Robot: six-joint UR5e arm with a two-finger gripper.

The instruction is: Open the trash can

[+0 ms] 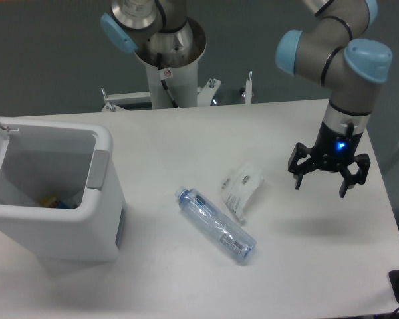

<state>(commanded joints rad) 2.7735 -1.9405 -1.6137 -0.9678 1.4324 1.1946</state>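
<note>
Bin (53, 199) sits at the worktop's (186, 133) left with its lid already up, tool (329, 178) hangs released far right, so opening looks done, nothing left but retreat.

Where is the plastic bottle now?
The plastic bottle lies on its side near the middle of the table, between the open trash can and the crumpled wrapper.

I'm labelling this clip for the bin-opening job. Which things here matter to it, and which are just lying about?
Part of the job:
trash can, lid up
gripper, open, holding nothing

Lying about:
plastic bottle
crumpled wrapper
</note>
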